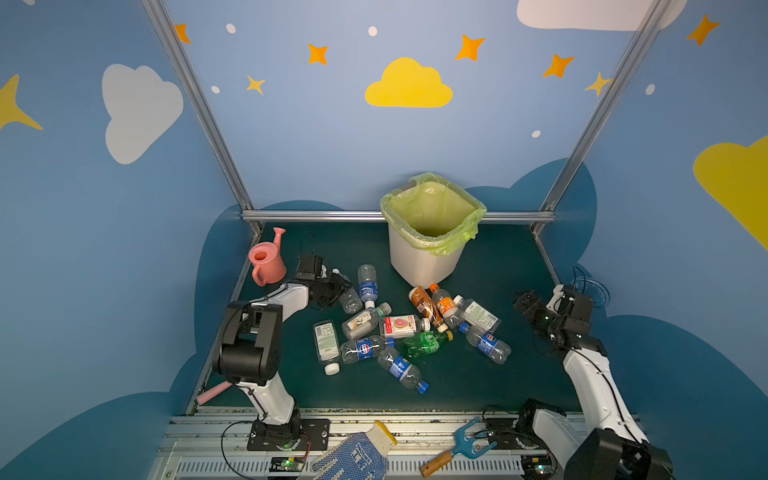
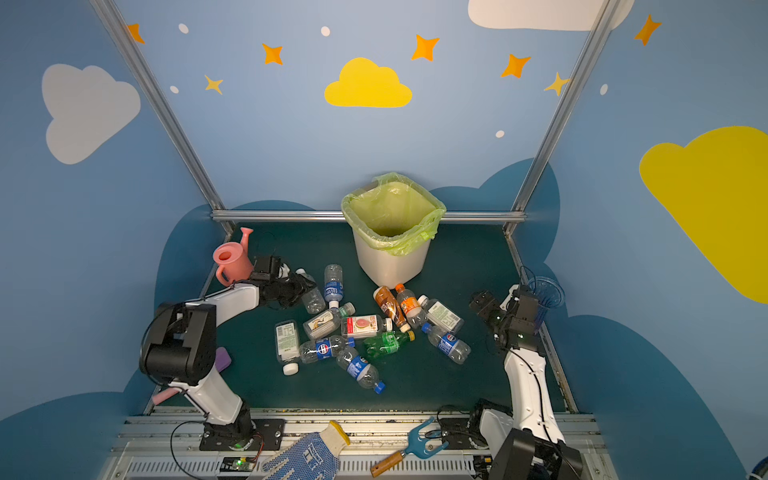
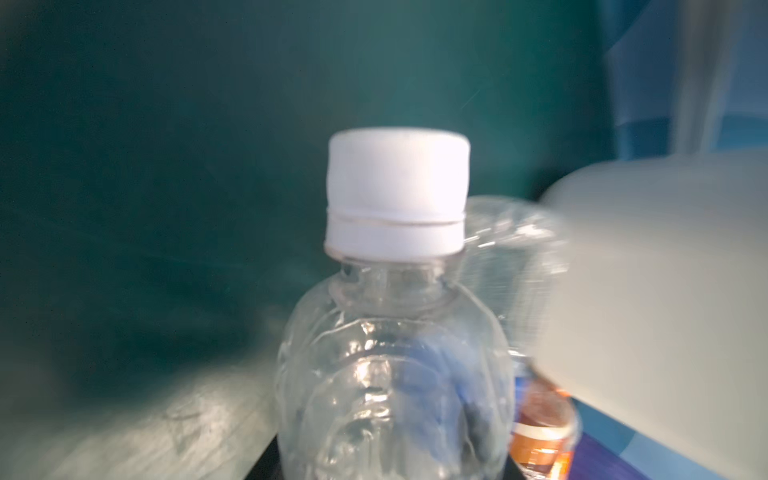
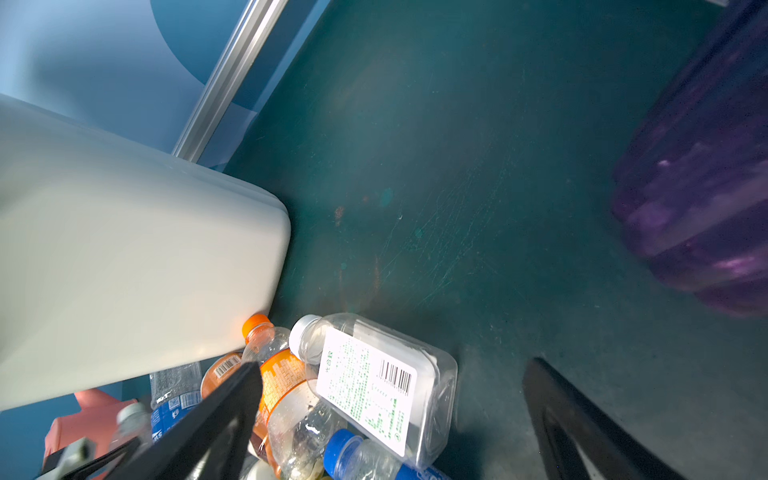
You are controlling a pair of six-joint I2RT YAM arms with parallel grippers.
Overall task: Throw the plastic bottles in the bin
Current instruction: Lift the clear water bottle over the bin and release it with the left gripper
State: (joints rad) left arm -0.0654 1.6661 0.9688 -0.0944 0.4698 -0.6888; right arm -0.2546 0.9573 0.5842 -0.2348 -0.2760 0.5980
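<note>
White-capped bottle (image 3: 395, 332) sits clamped in left pincer (image 1: 341, 289), blue-labelled bottle (image 1: 368, 284) between it and bin (image 1: 419, 262); right pincer (image 4: 392, 365) gapes.

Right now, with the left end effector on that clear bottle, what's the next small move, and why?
Probably lift straight up. The left end effector looks shut on the clear plastic bottle with a white cap, low on the green table, and the white bin with its yellow-green bag stands far taller, so height comes first.

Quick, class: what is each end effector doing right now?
Left end effector: closed on a clear bottle with white cap.
Right end effector: open, empty.
</note>
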